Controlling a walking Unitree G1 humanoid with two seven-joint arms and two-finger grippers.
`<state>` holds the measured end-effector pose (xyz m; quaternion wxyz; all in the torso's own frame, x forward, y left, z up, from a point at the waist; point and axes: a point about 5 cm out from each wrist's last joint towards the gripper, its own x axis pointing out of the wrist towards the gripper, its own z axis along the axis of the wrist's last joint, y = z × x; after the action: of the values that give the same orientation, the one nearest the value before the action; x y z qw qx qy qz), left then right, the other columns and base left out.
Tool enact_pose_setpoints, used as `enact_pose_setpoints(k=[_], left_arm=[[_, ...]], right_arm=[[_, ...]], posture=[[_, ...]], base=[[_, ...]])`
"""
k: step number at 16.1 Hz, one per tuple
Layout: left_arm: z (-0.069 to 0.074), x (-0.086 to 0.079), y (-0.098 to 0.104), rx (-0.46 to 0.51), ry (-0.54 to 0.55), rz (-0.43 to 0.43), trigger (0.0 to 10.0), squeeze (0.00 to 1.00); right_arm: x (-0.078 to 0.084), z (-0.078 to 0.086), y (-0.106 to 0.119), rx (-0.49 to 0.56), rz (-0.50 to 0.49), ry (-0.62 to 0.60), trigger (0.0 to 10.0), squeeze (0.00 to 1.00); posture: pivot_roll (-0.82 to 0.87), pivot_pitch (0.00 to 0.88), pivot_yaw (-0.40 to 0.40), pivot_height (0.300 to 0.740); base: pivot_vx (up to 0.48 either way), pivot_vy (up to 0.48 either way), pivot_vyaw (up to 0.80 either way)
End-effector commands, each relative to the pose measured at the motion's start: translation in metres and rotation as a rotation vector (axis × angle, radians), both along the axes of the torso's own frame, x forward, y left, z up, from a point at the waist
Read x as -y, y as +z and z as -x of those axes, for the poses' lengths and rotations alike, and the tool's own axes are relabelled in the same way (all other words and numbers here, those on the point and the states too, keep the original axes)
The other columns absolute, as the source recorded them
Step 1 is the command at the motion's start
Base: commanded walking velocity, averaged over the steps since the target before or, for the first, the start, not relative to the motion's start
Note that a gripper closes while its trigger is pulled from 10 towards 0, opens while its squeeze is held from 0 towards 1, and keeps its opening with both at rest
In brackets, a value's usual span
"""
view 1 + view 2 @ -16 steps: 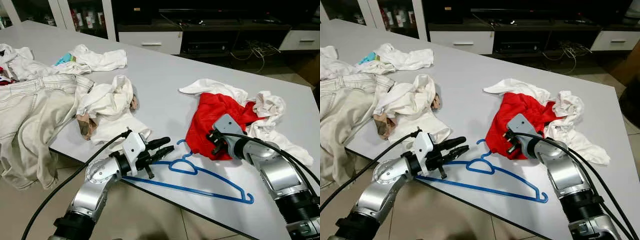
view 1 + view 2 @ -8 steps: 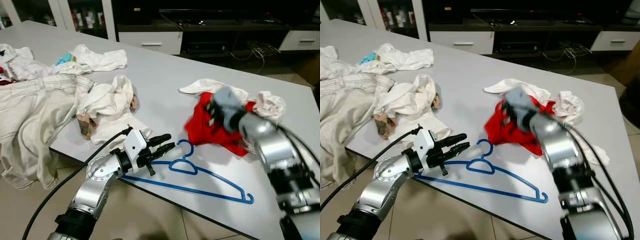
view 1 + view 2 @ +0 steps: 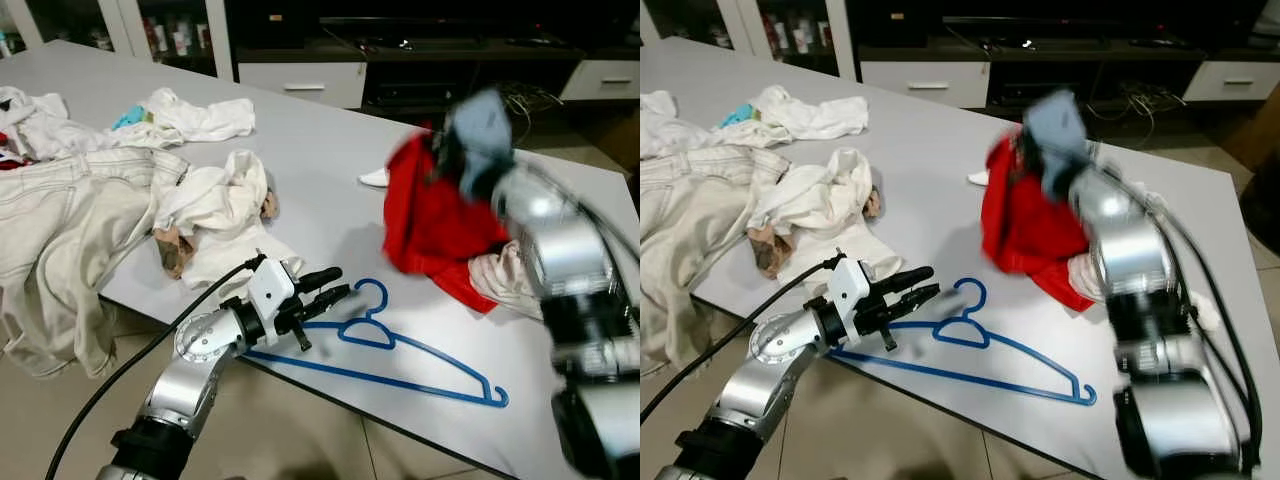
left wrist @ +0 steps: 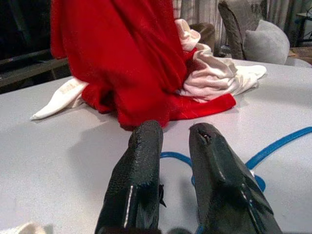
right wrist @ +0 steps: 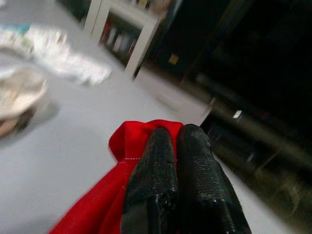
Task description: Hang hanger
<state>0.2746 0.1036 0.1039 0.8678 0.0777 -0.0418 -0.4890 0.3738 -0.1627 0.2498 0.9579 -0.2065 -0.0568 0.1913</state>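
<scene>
Room: grey table (image 3: 320, 150) strewn with laundry, dark cabinets and a low TV unit behind it at 12 o'clock.

Change: a second ago the red garment (image 3: 430, 215) lay bunched on the table with the right gripper (image 5: 176, 146) down against it; now that arm has swung up and back, blurred with speed, and the cloth hangs from it with only its lower hem dragging on the surface.

Right gripper: fingers pressed together on a fold of the red cloth, pinching it at the top edge.

Left gripper: (image 3: 330, 285) has not budged over the same second; it sits low at the near table edge, fingers (image 4: 141, 165) a little apart with nothing between them.

Hanger: blue hanger (image 3: 400, 355) flat on the table near the front edge, hook (image 3: 368, 297) towards 12 o'clock, long bar running off to 4 o'clock.

Hanger to tool: the hook lies just beyond the left fingertips at about 2 o'clock from them, near but apart; from the lifted red cloth the hanger is at 6 o'clock, well below the right gripper.

Meaning: to my eye the shirt is being raised so it can go onto the hanger, which is untouched as yet.

Other laundry: white clothes (image 3: 215, 205) and pale jeans (image 3: 60, 220) heaped at 9 o'clock, a white piece (image 3: 505, 275) beside the red one.
</scene>
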Motion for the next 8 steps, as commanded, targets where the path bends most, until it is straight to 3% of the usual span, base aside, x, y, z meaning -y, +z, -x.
enact_pose_setpoints(k=[1, 4, 8], left_arm=[[-0.002, 0.002, 0.000, 0.007, -0.008, -0.013, 10.0, 0.00], [-0.003, 0.003, 0.001, 0.011, -0.006, -0.013, 10.0, 0.00], [-0.001, 0.001, -0.001, 0.009, 0.007, -0.014, 10.0, 0.00]], right_arm=[[0.008, -0.004, 0.016, 0.064, 0.006, -0.033, 0.0, 0.00], [0.006, -0.012, 0.040, 0.139, 0.000, -0.046, 0.0, 0.00], [-0.021, -0.015, 0.062, 0.231, -0.032, 0.039, 0.0, 0.00]], posture=[[-0.05, 0.000, -0.023, 0.740], [-0.05, 0.000, -0.026, 0.740], [-0.03, 0.000, -0.037, 0.740]], base=[[0.000, 0.000, 0.00], [0.000, 0.000, 0.00], [0.000, 0.000, 0.00]])
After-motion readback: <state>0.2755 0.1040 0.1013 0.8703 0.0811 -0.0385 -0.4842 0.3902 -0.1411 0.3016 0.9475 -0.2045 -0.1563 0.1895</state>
